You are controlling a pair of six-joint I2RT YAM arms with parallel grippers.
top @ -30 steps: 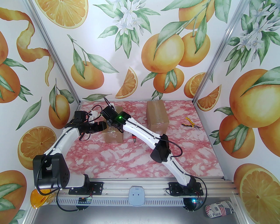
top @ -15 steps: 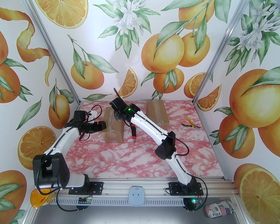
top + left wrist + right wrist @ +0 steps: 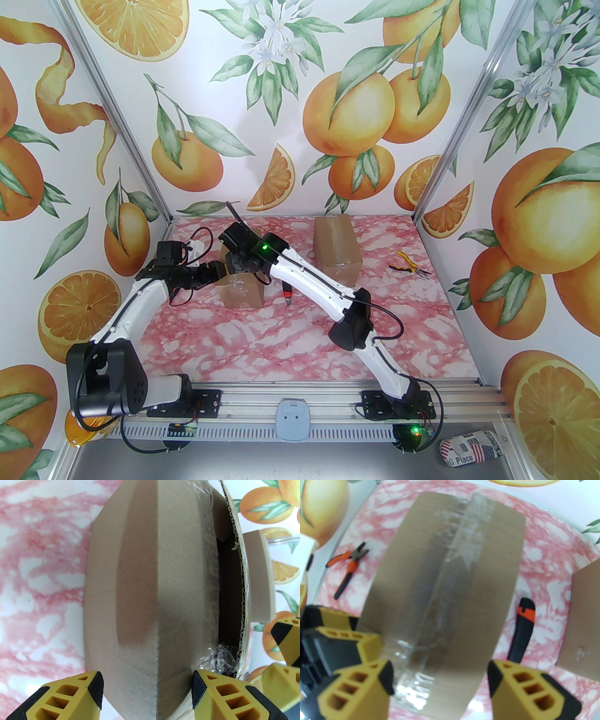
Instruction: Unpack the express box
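Marble table (image 3: 290, 337), cutter (image 3: 287, 296) beside box (image 3: 243, 294)

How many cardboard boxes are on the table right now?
2. One cardboard box lies left of centre on the table; the other box stands farther back, to its right. The right arm could hide a small one.

- right gripper (image 3: 234, 263) – swung back toward 9 o'clock since half a second ago, again covering the box's (image 3: 243, 293) far end
- left gripper (image 3: 218, 273) – dipped slightly toward 7 o'clock
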